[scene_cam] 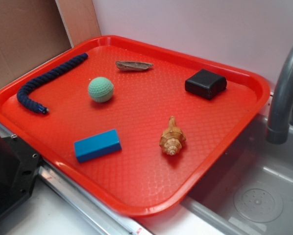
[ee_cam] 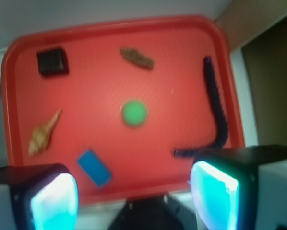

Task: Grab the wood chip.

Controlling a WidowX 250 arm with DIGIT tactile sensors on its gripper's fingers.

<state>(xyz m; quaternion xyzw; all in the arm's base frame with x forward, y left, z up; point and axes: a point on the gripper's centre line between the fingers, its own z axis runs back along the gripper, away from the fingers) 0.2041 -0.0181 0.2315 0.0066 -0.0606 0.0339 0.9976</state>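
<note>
Tool (ee_cam: 134, 201) open, well apart from wood chip (ee_cam: 137, 58).

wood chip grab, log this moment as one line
phase: pre-approach | target: thin grey-brown wood chip lying untouched on red plastic tray | gripper: open, high above near edge, holding nothing

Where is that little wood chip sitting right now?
In the exterior view the wood chip lies flat near the far rim of the red tray, between the rope and the black block, just behind the green ball.
</note>
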